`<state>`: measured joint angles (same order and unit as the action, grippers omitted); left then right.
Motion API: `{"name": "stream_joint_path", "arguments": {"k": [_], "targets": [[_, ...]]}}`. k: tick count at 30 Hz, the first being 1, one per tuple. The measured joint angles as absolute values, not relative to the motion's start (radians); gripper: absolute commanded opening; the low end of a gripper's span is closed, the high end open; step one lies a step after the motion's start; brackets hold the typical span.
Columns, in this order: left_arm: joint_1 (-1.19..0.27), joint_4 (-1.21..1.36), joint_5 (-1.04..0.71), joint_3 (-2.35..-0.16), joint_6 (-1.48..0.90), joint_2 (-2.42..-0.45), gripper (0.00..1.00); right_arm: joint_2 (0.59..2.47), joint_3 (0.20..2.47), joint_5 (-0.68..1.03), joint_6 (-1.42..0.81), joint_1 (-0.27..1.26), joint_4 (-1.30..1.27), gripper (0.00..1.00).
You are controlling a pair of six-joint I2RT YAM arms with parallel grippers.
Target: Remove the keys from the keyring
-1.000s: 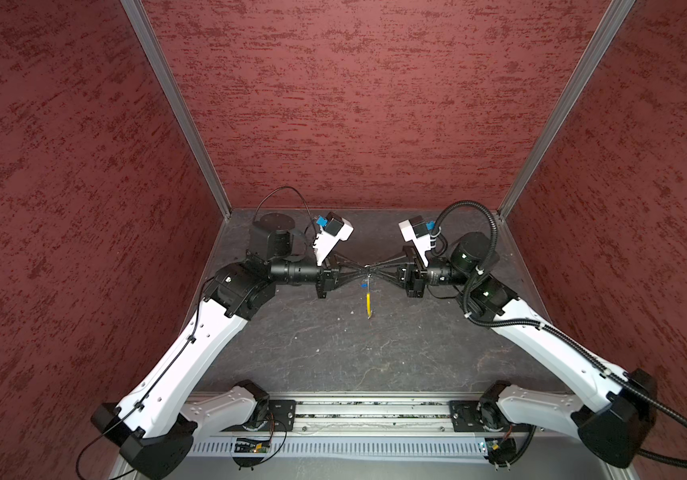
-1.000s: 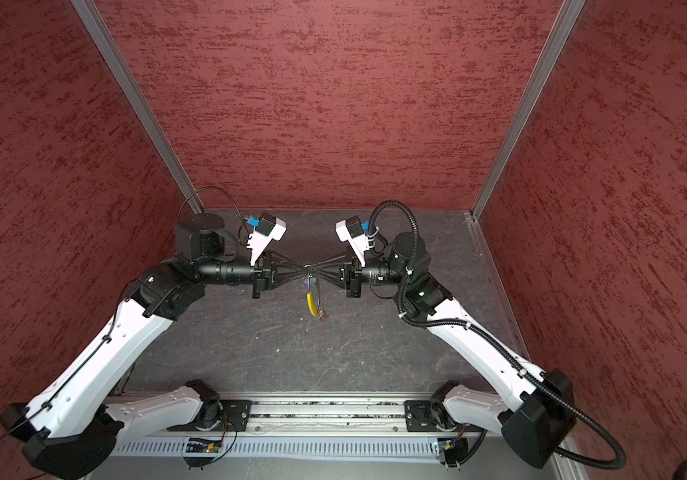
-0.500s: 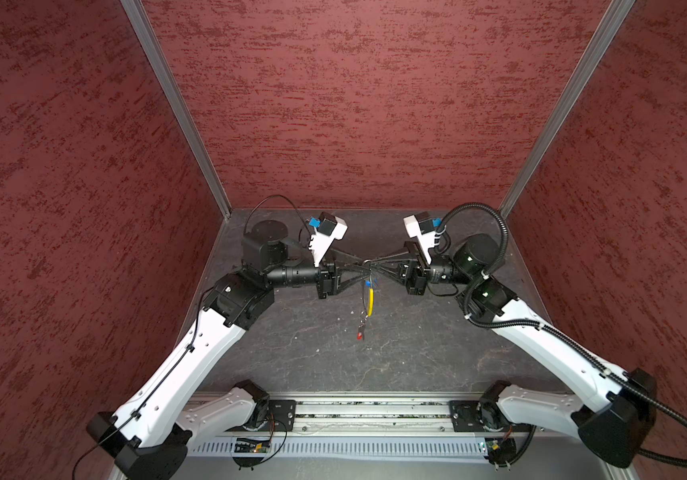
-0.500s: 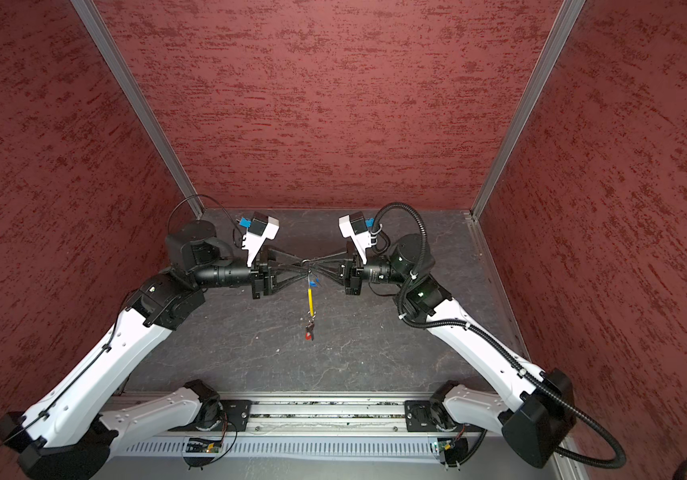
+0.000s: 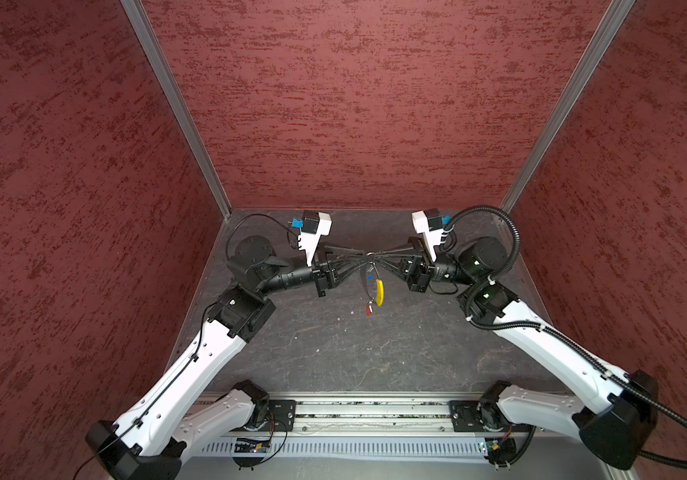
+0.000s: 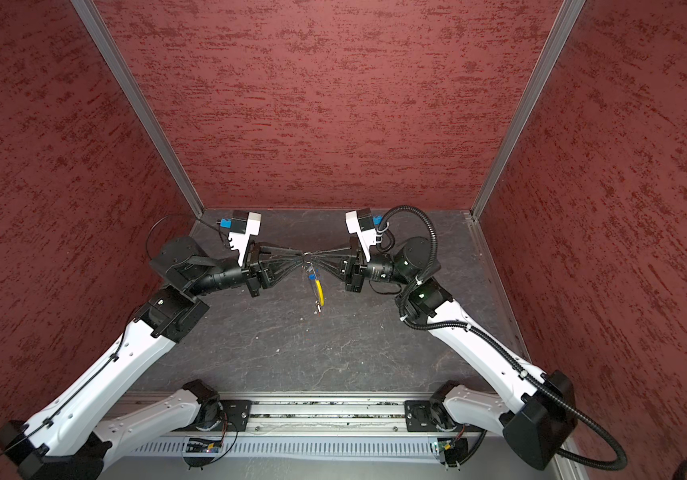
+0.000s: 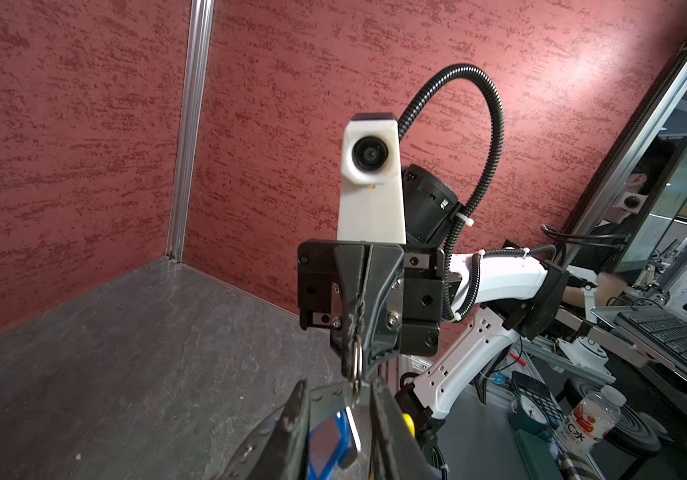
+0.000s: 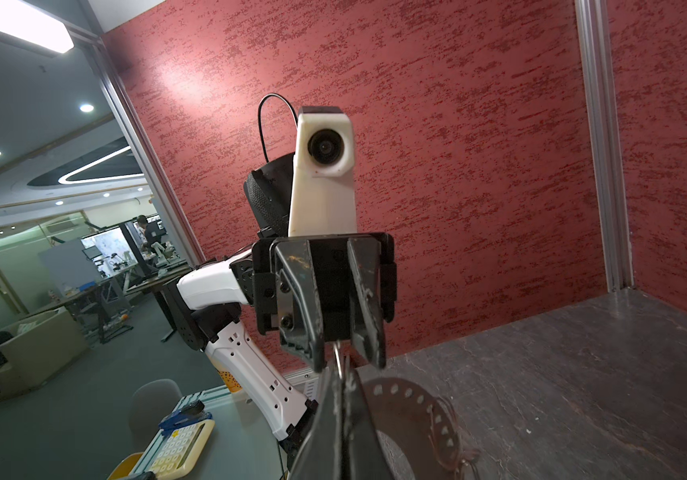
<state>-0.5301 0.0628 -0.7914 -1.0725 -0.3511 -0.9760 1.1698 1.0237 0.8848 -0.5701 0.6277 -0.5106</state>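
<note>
Right gripper (image 7: 356, 372) is clamping tight on the keyring (image 5: 370, 254), jaws pressed together with a silvery split ring (image 7: 357, 358) poking out between the tips. Left gripper (image 7: 338, 384) is meeting it nose to nose with its jaws standing apart, and the blue-headed key (image 7: 329, 440) is lying in the gap between them (whether the fingers (image 7: 292, 428) are actually pinching it, I cannot tell).

Moving outward, the whole bunch is hanging in the air below that meeting point, well above the dark table (image 5: 375, 365). The blue head is sitting up near the grippers, the yellow sleeve (image 5: 380, 292) is dangling beneath it, and the red-headed key (image 5: 369, 310) is hanging at the very bottom.

This is looking like light, loose, floppy stuff: a thin chain giving no resistance, and smooth little metal blades liable to slip. The plastic heads are offering the broadest, least slippery purchase, so I'm judging the blue head the place to pinch, with the split ring pinned hard from the other side.
</note>
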Motion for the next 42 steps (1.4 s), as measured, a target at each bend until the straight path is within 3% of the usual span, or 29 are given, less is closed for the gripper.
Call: {"name": "stream_joint_path", "arguments": {"k": [12,19,42], "targets": [[-0.521,0.133,-0.847,-1.071,-0.423,-1.011,0.26,1.168,1.022,0.863,-0.580,0.628,-0.526,0.00],[-0.525,0.125,-0.868,-1.071,-0.433,-1.021,0.20,1.167,1.022,0.859,-0.595,0.628,-0.547,0.00],[-0.527,0.132,-0.890,-1.071,-0.441,-1.021,0.14,1.180,1.022,0.846,-0.592,0.641,-0.548,0.00]]}}
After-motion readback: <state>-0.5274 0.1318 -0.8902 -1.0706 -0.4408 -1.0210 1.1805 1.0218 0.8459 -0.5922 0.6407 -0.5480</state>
